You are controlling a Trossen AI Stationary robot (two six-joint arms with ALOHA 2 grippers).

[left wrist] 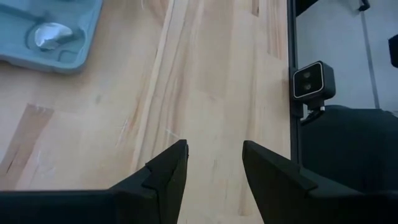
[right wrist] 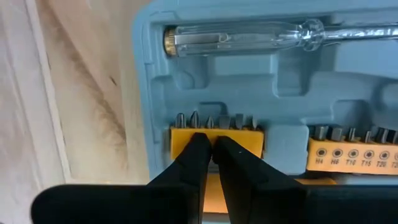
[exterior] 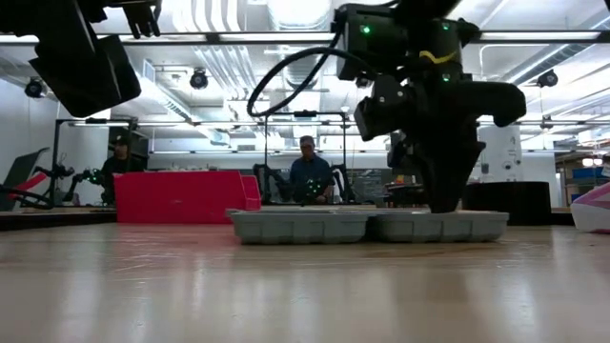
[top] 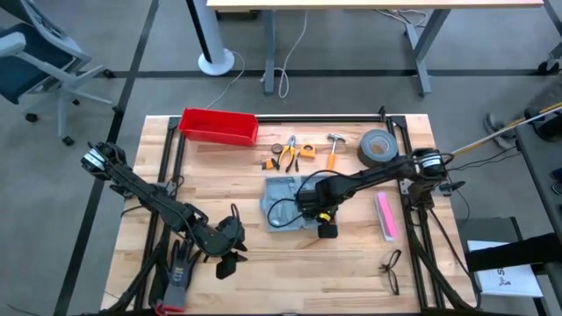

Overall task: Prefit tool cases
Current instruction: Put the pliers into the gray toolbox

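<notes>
I'm looking down on a pale wooden desk (top: 351, 254) with a dark frame, standing on grey floor. Beyond it I see a second desk's legs and cables, and an office chair (top: 35, 53) at the far left. From desk height I can make out a seated person (exterior: 307, 171) in the room behind.

On the desk I have a red bin (top: 218, 125) at the back left, a duct tape roll (top: 378, 147), pliers (top: 288, 153), a hammer (top: 335, 149), a pink object (top: 385, 215) on the right and spectacles (top: 391, 270) near the front.

The tool case (top: 288, 204) lies open and flat mid-desk. My right hand (right wrist: 212, 146) is down over it, fingers nearly closed with only a narrow slit between them, tips at a yellow bit holder (right wrist: 216, 140); I cannot tell whether they grip it. A clear-handled screwdriver (right wrist: 249, 38) sits in its slot just beyond.

My left hand (left wrist: 214, 165) hangs part open and empty over bare wood at the front left, well apart from the case.
</notes>
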